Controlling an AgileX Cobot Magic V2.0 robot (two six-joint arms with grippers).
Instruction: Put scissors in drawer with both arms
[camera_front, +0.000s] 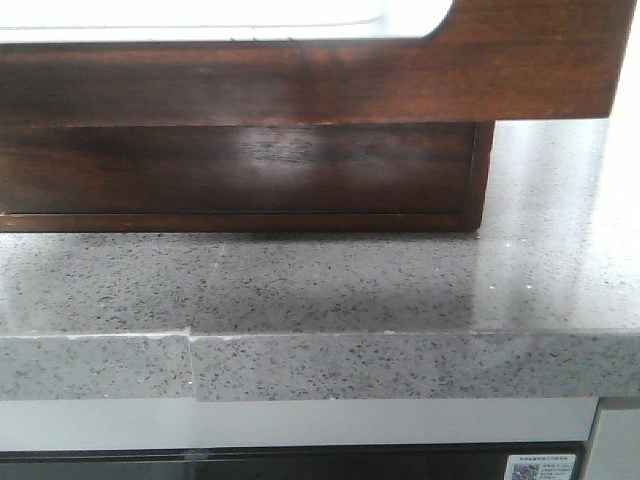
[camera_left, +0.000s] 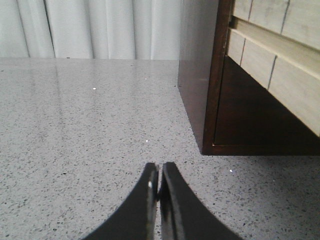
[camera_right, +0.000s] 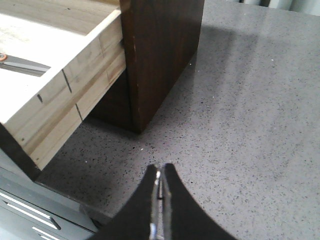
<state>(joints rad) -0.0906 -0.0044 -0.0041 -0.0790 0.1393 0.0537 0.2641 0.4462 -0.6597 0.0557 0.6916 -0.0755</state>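
The drawer (camera_right: 60, 85) juts out past the bench (camera_front: 300, 290) edge. Both the left gripper (camera_left: 160, 182) and right gripper (camera_right: 161, 180) hover over bare stone, fingers pressed together, empty.

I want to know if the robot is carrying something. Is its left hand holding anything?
No, the left hand is pinched shut with nothing between its fingers, just above the speckled grey counter.
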